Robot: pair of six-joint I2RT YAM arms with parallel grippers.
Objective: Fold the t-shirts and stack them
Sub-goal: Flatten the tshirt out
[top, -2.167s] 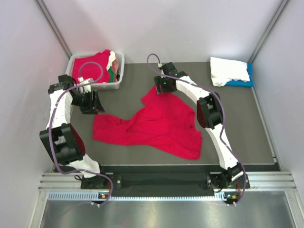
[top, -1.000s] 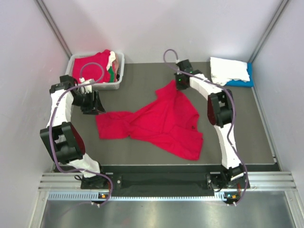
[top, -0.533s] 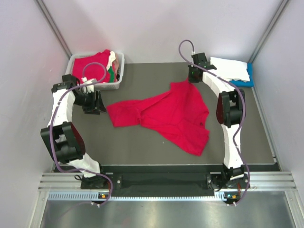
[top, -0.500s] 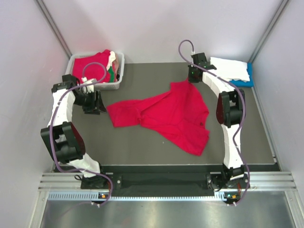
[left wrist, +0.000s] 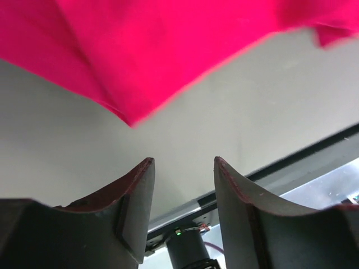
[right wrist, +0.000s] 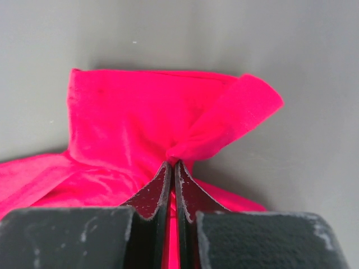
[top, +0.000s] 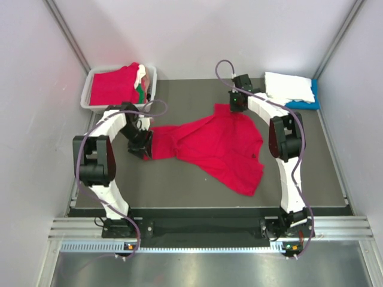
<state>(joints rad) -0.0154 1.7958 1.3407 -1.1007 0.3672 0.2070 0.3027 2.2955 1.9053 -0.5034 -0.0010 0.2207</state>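
Observation:
A bright red t-shirt point(top: 209, 143) lies crumpled across the dark mat. My right gripper point(top: 233, 106) is at its far top corner. In the right wrist view the gripper point(right wrist: 173, 162) is shut on a pinched fold of the red cloth point(right wrist: 140, 117). My left gripper point(top: 144, 147) sits at the shirt's left end. Seen from its wrist, the left gripper point(left wrist: 182, 162) is open with nothing between its fingers, and the red cloth's edge point(left wrist: 146, 61) lies just beyond the tips. A folded white t-shirt point(top: 289, 88) rests on a blue one point(top: 305, 105) at the back right.
A pale plastic tub point(top: 148, 79) at the back left holds more red cloth point(top: 112, 86) and a bit of green. Pale walls close in on both sides. The mat's front edge point(top: 203, 210) runs just ahead of the arm bases.
My left arm has swung in from beside the tub to the shirt's left end, its jaws slightly narrower. My right gripper has dragged the shirt's top corner rightward, then eased back left.

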